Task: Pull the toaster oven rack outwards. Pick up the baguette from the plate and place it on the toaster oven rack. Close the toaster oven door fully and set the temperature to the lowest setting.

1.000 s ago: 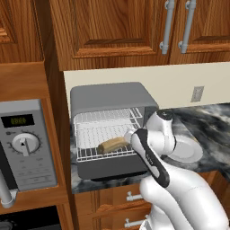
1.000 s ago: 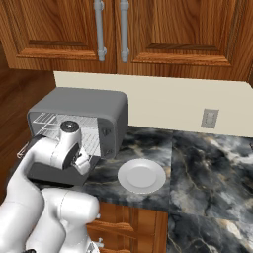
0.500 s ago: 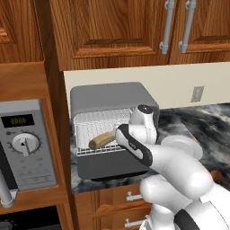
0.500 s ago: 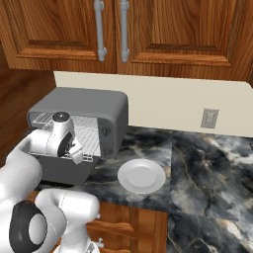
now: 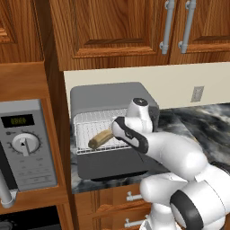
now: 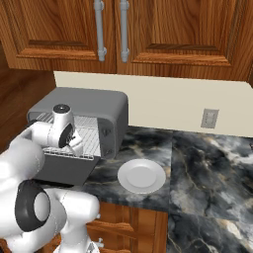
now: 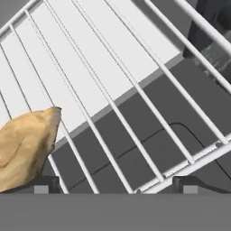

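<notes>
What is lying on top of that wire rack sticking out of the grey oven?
A baguette lies on the toaster oven rack, toward its front left. The robot's arm covers the rack's right part, so anything lying there stays hidden.

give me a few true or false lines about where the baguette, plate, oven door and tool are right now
1. The baguette lies on the toaster oven rack. True.
2. The plate holds the baguette. False: it is bare.
3. The toaster oven door is shut. False: it hangs open, folded down under the pulled-out rack.
4. The tool is open and holds nothing. True.
5. The plate sits on the counter beside the toaster oven. True.
6. The rack is pushed fully inside. False: it sticks out over the door.
</notes>
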You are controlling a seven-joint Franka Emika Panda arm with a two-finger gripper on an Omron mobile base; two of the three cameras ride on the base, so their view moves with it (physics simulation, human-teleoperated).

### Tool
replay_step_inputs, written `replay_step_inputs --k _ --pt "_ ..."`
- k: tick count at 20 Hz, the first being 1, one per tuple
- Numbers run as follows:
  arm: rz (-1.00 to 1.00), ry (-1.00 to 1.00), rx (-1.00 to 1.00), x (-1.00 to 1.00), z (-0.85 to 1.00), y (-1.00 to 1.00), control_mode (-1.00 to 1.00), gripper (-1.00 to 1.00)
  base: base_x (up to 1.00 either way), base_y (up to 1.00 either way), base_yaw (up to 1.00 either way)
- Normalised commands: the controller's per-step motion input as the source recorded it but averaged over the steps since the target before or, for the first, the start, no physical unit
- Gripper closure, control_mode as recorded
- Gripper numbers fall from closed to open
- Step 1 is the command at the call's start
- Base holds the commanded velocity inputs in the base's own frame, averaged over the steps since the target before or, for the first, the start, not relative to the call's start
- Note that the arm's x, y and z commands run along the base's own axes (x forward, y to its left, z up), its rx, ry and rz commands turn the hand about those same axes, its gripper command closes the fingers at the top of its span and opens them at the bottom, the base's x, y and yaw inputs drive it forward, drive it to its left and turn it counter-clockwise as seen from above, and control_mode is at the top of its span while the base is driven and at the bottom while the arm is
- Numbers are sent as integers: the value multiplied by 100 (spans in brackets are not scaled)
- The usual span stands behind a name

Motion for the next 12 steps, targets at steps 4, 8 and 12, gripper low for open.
replay_step_inputs --k 4,8,12 --pt "-2 -5 0 -53 1 -13 -100 -100 0 0 0" --pt "0 0 0 -89 25 -20 -100 -100 0 0 0" --pt "1 2 0 -21 13 -22 -100 -100 0 0 0"
